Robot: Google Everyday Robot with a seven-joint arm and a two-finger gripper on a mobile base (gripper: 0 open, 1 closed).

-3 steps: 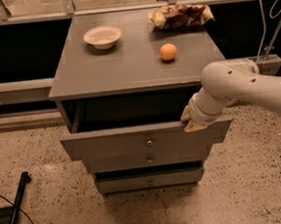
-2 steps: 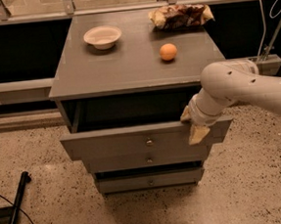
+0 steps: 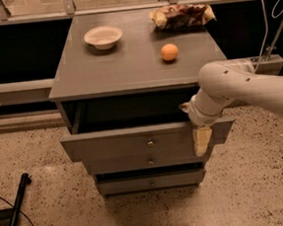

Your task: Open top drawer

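The task is judged largely done: the top drawer (image 3: 129,142) is seen pulled well out from under the cabinet top (image 3: 128,69), its front standing forward of the 2 lower drawers, with a dark gap behind it. Only a further pull, if wanted, is left. The gripper (image 3: 202,138) is set at the right end of the drawer front, over its upper edge and touching it; it is open, not clamped.
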